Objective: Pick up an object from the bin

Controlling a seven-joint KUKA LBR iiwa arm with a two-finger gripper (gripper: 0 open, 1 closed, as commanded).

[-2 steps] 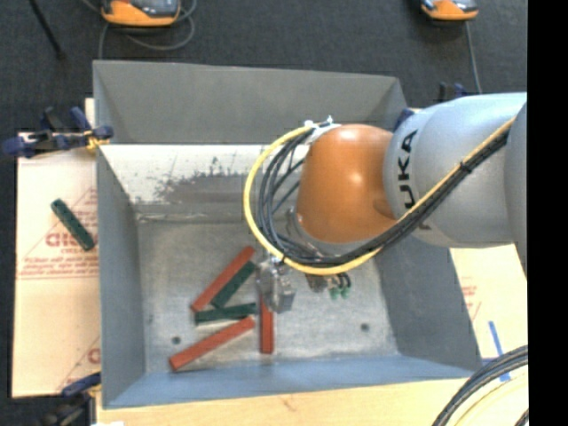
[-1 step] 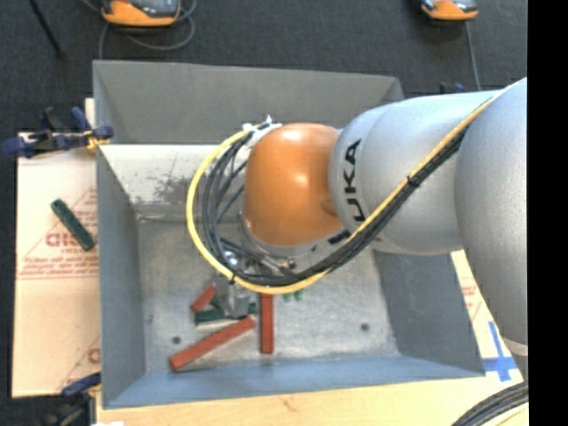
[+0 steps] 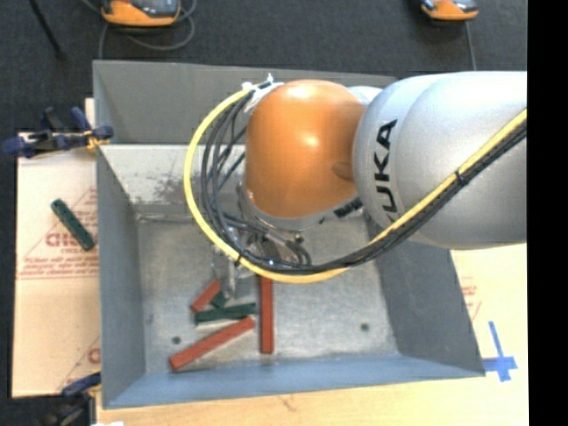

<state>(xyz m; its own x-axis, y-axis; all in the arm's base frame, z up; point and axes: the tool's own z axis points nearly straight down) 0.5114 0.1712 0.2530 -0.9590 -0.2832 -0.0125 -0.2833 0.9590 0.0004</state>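
My gripper (image 3: 232, 280) reaches down from under the arm's orange cover into the front left part of the bin. Its tip stands right over a small cluster of sticks. A dark green stick (image 3: 225, 311) lies directly below it, and a short red stick (image 3: 208, 295) pokes out to the left of it. A long red stick (image 3: 213, 343) lies slantwise in front of the green one. Another red stick (image 3: 265, 318) runs front to back, just right of the gripper.
The arm and its cable loop cover the bin's middle and back. The bin's sloped left wall is close to the sticks. Two small dark specks (image 3: 176, 341) (image 3: 365, 328) lie on the floor, which is bare to the right of the sticks.
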